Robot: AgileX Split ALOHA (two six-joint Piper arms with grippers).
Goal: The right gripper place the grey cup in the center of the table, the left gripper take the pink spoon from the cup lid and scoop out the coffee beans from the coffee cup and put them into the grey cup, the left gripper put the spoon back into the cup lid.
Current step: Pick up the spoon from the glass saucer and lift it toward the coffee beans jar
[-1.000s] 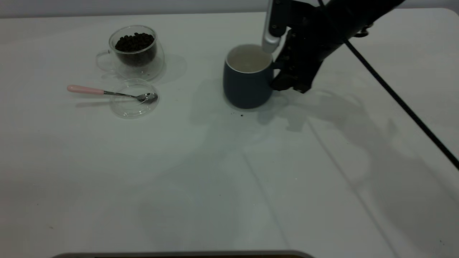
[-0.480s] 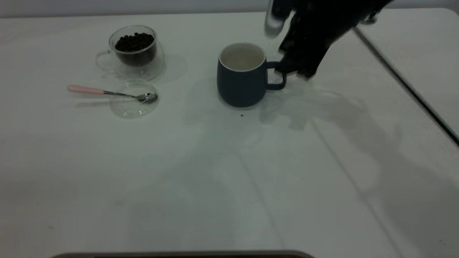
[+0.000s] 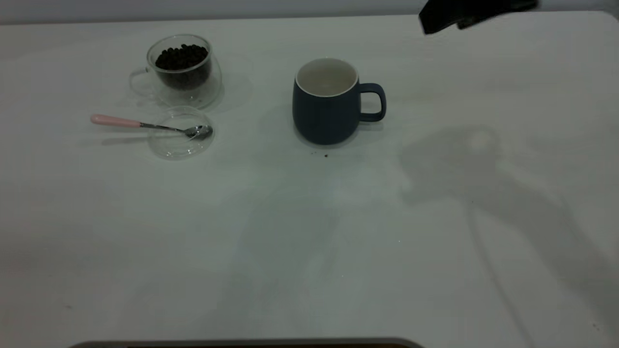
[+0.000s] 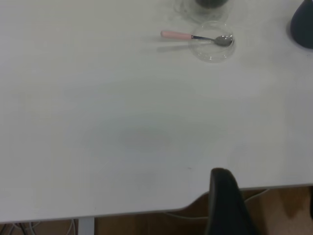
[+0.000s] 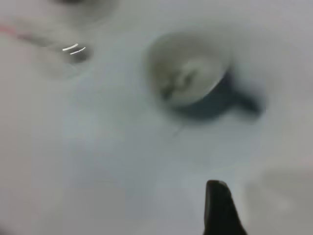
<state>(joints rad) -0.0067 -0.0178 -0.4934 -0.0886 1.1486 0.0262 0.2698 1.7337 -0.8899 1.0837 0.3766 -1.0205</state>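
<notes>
White table point(image 3: 309, 241), wide and plain. Grey cup point(image 3: 328, 101) upright near upper centre, handle toward frame right, nothing gripping it. Coffee cup point(image 3: 183, 70) at upper left, holding coffee beans point(image 3: 181, 56). Cup lid point(image 3: 180, 133) just below, pink spoon point(image 3: 145, 125) lying across it, bowl inside, handle jutting left. Right gripper point(image 3: 476, 13) at top right edge, well apart from the cup; fingers' state impossible to tell. Left gripper point(image 4: 230, 205) only partly seen in its wrist view, likewise unclear.

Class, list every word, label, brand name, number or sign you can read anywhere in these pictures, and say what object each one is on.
None: no readable text shows in any view.
grey cup: plain, no print.
coffee cup: clear glass, no label.
pink spoon and cup lid: no markings.
table: only tiny dark specks, no writing.
</notes>
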